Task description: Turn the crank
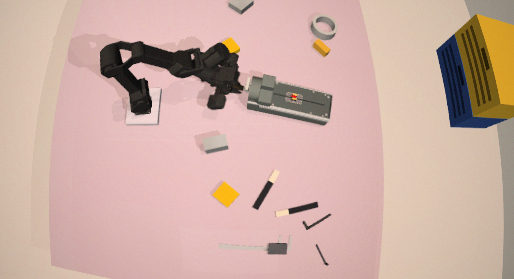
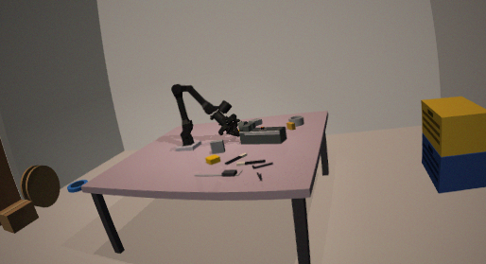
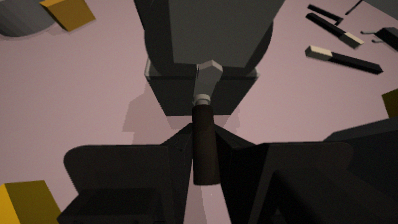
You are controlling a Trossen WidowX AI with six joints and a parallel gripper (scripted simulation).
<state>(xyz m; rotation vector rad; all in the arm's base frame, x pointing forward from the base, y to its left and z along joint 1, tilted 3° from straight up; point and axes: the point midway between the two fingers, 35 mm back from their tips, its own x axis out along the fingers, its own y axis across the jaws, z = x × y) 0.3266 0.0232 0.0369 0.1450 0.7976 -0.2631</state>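
The grey machine [image 1: 305,111] [image 2: 262,137] [image 3: 205,92] is a long box with a raised block at its crank end. The red pointer [image 1: 294,96] shows small near the middle of its top, in a slot; whether it is level with the zero marks is too small to tell. The pale crank arm [image 3: 206,80] stands out from the end facing the arm. Its dark brown handle [image 3: 205,145] points toward the wrist camera. My gripper [image 3: 201,127] [image 1: 243,89] is shut on the handle, one finger on each side of it.
A yellow block [image 1: 230,45] lies beside the gripper. A grey block [image 1: 216,143], another yellow block [image 1: 225,194], two black-and-cream sticks [image 1: 264,191] [image 1: 300,209] and a caliper [image 1: 277,248] lie on the near side. A grey ring [image 1: 324,27] and an orange block [image 1: 321,48] lie beyond the machine.
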